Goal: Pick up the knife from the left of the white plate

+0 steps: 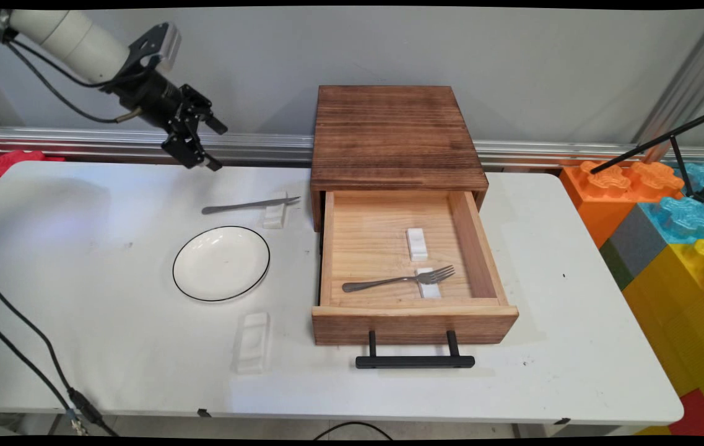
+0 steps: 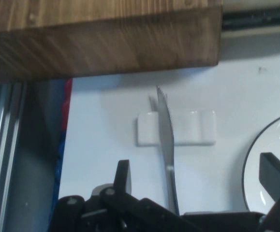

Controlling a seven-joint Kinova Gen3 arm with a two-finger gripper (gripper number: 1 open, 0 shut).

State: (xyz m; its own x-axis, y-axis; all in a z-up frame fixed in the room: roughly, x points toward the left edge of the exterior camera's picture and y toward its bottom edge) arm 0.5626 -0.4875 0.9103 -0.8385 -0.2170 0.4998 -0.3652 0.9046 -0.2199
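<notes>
- Knife: laid on a white rest, beside the plate; no writing seen.
- Gripper: fingers spread apart, empty, raised above the knife.
- Drawer: pulled out; fork and two rests held inside.

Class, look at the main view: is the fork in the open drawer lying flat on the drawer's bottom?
No: the fork has its head propped on a small white rest inside the drawer.

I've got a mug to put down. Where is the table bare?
Bare: left of the plate, and right of the open drawer. Crowded: between plate and wooden box, where a knife lies on a white rest below the open gripper.
</notes>
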